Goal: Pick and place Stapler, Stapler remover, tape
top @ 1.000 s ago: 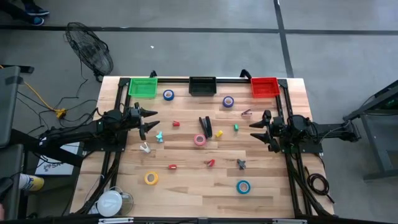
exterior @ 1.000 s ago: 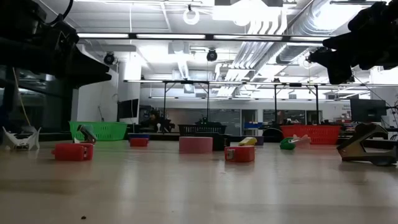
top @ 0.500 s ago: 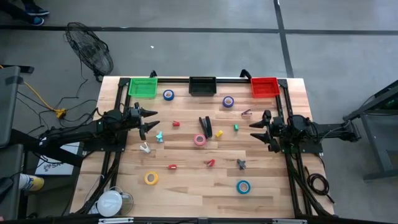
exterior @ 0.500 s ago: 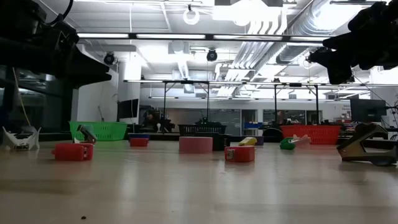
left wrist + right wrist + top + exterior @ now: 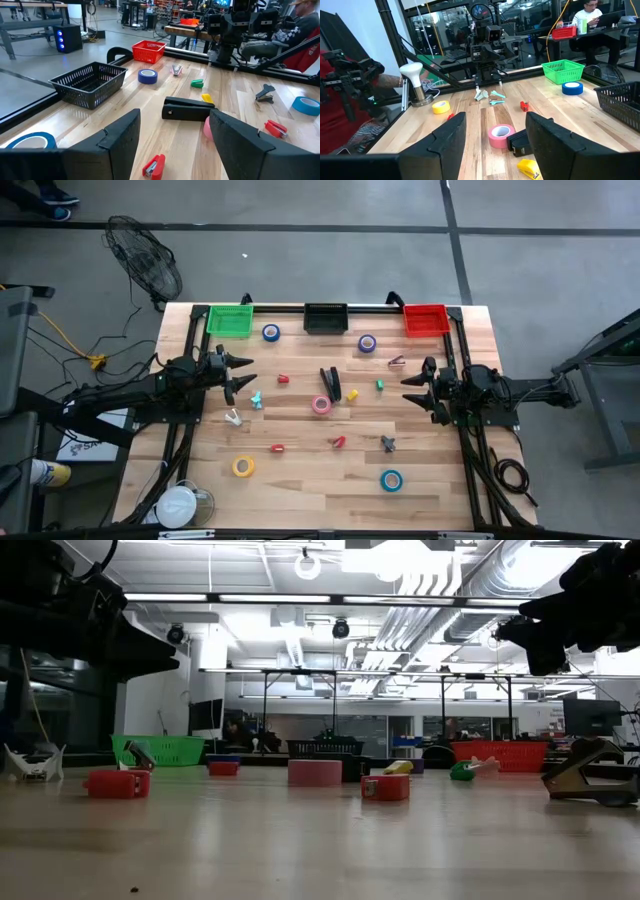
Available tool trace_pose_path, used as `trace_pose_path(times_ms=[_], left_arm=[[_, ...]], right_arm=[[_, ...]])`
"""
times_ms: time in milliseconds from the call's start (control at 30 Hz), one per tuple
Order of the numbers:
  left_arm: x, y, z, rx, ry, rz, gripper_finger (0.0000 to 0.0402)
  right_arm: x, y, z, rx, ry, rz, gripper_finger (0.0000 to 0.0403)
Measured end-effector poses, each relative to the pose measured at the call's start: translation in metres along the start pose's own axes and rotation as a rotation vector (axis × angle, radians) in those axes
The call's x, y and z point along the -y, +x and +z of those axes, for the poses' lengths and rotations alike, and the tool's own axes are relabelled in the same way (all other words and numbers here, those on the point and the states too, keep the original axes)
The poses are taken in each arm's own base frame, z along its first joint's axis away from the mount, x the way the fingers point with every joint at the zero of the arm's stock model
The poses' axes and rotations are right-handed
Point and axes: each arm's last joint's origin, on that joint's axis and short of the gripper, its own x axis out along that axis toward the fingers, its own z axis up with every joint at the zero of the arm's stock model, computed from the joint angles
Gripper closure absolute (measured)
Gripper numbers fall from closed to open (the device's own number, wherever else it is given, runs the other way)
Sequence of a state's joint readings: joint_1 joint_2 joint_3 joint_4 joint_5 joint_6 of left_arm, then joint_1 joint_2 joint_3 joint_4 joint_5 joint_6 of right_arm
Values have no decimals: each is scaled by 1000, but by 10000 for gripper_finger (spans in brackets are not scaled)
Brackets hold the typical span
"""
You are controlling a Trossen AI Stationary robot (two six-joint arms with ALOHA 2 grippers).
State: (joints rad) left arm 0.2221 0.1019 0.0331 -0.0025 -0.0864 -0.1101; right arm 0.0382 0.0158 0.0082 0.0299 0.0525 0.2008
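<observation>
The black stapler (image 5: 330,383) lies flat mid-table, also in the left wrist view (image 5: 187,108) and the right wrist view (image 5: 522,142). Tape rolls lie flat on the wood: blue (image 5: 271,332), purple (image 5: 367,343), pink (image 5: 321,405), yellow (image 5: 243,466), teal (image 5: 391,480). Several small staplers and staple removers are scattered about, among them red (image 5: 283,379), white (image 5: 233,417) and grey (image 5: 388,443). My left gripper (image 5: 243,370) hovers open at the table's left side, pointing at the stapler. My right gripper (image 5: 410,390) hovers open at the right side, facing it.
Three baskets stand along the far edge: green (image 5: 230,320), black (image 5: 325,317), red (image 5: 425,319). A metal frame rims the table. A white-topped stand (image 5: 180,505) sits at the near left corner. A person sits beyond the table (image 5: 587,15). Bare wood lies along the near edge.
</observation>
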Motion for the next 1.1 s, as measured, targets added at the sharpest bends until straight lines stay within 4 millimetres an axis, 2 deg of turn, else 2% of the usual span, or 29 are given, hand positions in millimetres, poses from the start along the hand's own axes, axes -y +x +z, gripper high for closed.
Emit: trace_pose_path(times_ms=[1100], left_arm=[[1,0,6,57,-42,-14,167]], right_arm=[[0,0,0,0,0,0,206]])
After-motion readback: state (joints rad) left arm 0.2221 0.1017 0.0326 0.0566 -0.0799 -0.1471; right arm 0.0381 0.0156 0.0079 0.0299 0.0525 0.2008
